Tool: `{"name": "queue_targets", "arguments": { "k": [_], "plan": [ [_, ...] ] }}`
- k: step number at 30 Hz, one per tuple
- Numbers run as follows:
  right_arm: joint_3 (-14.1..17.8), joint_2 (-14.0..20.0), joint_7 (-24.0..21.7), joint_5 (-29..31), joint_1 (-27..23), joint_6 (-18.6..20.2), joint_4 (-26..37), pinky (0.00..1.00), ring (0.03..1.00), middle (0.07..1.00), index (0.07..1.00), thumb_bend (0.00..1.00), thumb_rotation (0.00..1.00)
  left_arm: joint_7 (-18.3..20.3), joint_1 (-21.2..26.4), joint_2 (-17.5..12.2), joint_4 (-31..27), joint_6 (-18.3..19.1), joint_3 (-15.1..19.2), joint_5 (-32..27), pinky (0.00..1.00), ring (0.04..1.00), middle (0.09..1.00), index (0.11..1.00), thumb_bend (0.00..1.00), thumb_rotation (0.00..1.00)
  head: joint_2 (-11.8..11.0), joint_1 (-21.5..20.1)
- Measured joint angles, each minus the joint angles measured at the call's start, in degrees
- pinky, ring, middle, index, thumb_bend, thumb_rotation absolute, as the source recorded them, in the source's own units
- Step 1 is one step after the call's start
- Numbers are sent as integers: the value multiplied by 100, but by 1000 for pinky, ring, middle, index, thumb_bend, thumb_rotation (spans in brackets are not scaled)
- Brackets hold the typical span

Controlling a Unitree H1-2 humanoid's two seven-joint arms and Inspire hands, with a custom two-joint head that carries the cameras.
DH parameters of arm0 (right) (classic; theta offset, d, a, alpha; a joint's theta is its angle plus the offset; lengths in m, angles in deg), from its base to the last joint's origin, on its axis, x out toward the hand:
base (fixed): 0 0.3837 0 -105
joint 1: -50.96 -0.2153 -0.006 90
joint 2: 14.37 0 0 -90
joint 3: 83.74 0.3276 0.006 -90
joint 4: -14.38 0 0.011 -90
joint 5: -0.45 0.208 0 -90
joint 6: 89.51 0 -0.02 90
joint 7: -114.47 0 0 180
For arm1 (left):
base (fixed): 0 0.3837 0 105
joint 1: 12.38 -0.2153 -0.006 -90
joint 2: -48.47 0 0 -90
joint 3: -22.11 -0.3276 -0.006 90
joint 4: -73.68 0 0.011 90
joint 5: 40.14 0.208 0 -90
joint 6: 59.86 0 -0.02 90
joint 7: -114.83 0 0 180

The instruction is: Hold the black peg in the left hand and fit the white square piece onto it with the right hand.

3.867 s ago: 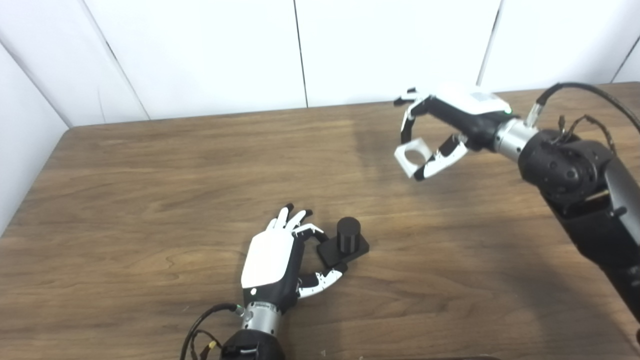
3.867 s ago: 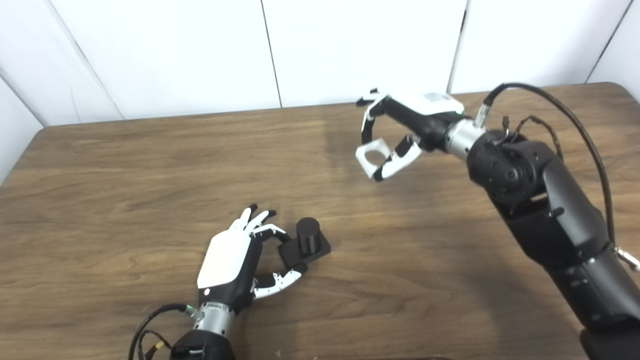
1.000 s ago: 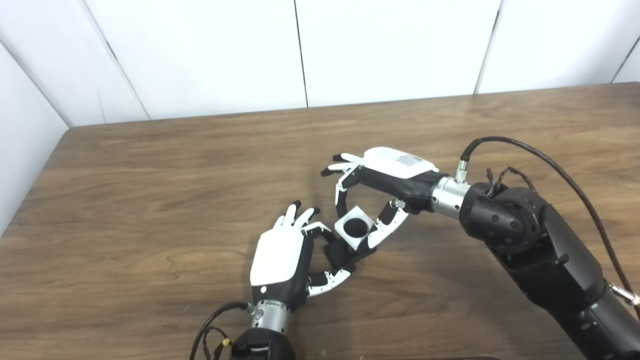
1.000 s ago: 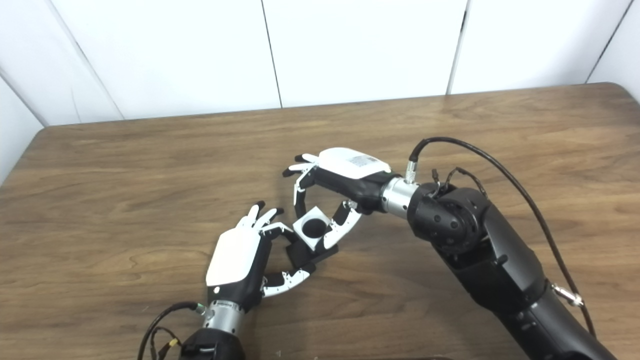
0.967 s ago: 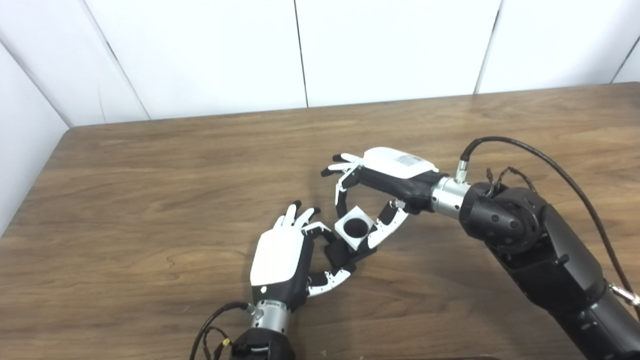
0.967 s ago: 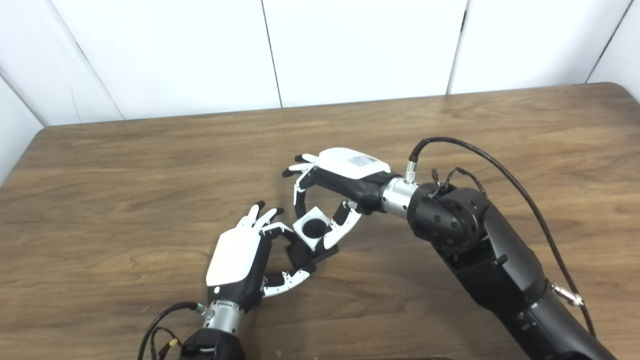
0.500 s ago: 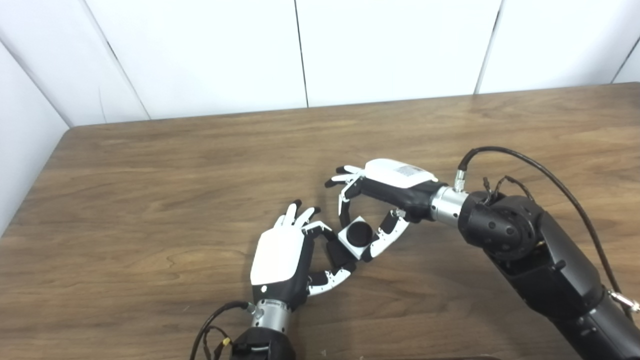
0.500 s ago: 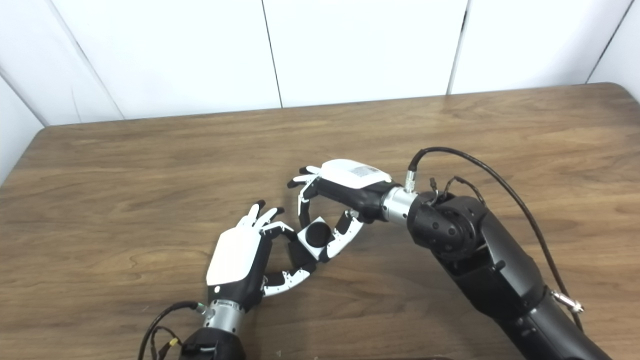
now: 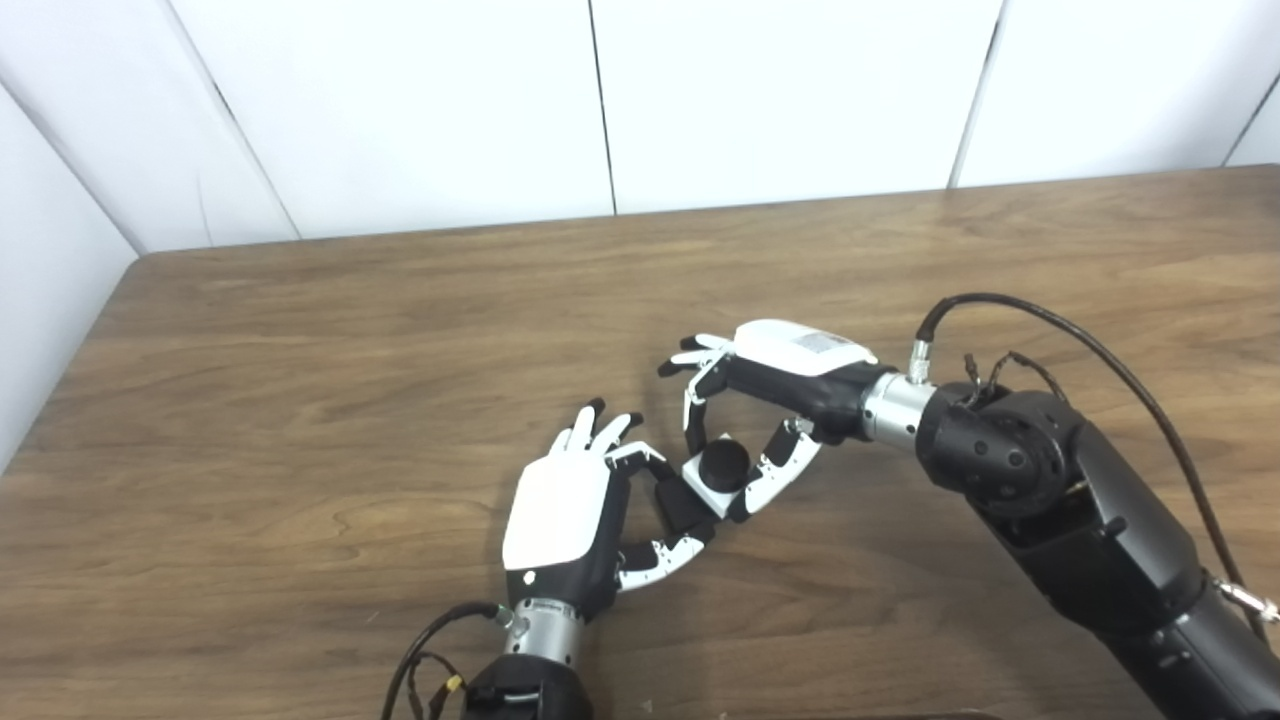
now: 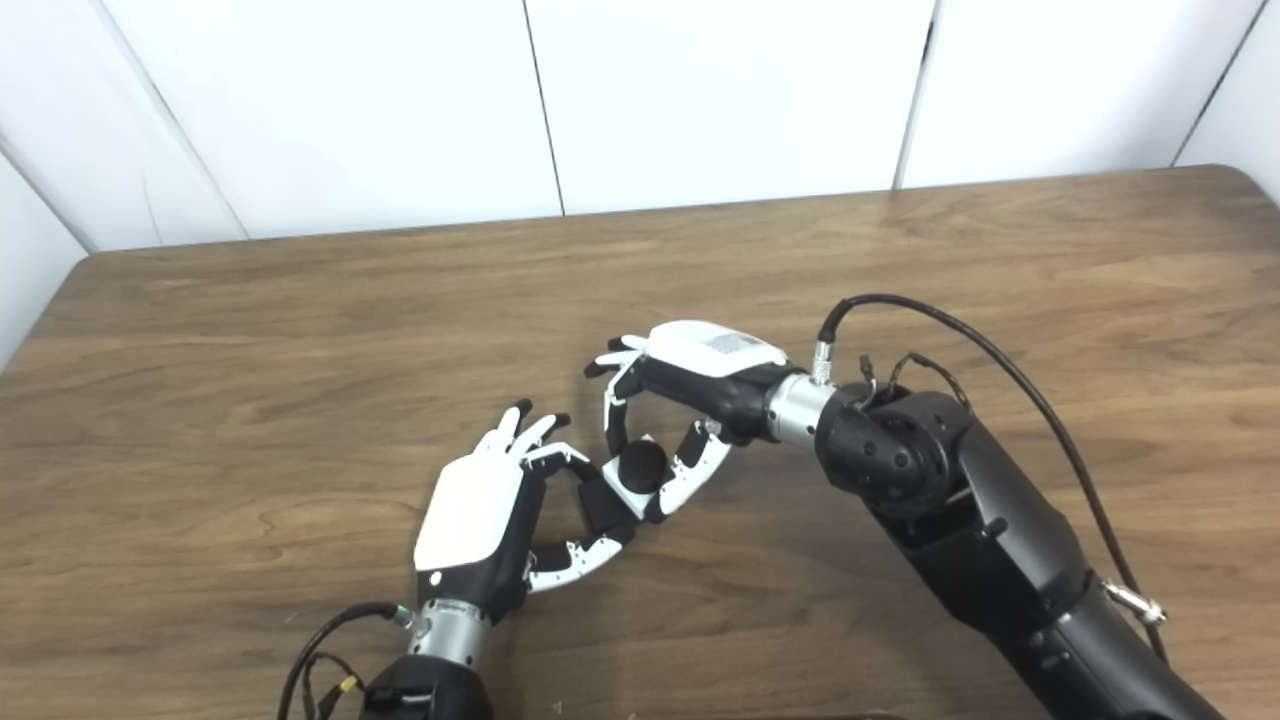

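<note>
The black peg stands upright on its flat black base on the wooden table. My left hand grips the base's left side between fingers and thumb. The white square piece sits around the peg, low on it, and the peg's round top pokes up through its hole. My right hand reaches in from the right and pinches the white piece between a finger at the back and the thumb at the front right. The same group shows in the right eye view, with the peg and the white piece.
White wall panels close off the table's far edge and left side. My right arm lies across the table's right half with a black cable looping above it.
My right hand has lowered the white square piece down over the peg, so the peg's top now stands above the piece. The left hand has kept its hold on the base.
</note>
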Motion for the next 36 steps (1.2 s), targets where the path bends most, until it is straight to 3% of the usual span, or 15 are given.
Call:
{"name": "queue_targets", "arguments": {
  "k": [3,10,19,29,36],
  "plan": [
    [6,1,-15,2,-1,8,0,871,978,911,739,991,255,0,-1,1,0,1,2,0,942,1000,906,574,544,420,0,0],
    [28,43,-114,0,-16,39,2,875,975,917,784,1000,307,0,-1,2,0,0,3,0,942,1000,904,574,549,409,0,-9],
    [105,85,-142,-3,-25,87,3,856,967,914,762,1000,321,1,-1,4,1,3,7,2,933,1000,902,579,563,438,-18,0],
    [177,132,-197,-15,-128,148,3,861,979,923,723,1000,292,85,6,-7,3,10,18,21,902,988,891,615,682,586,-44,-26],
    [194,132,-196,-12,-146,189,5,852,976,923,717,1000,291,230,9,-15,4,11,64,21,910,990,898,642,721,597,-53,-18]
  ]
}}
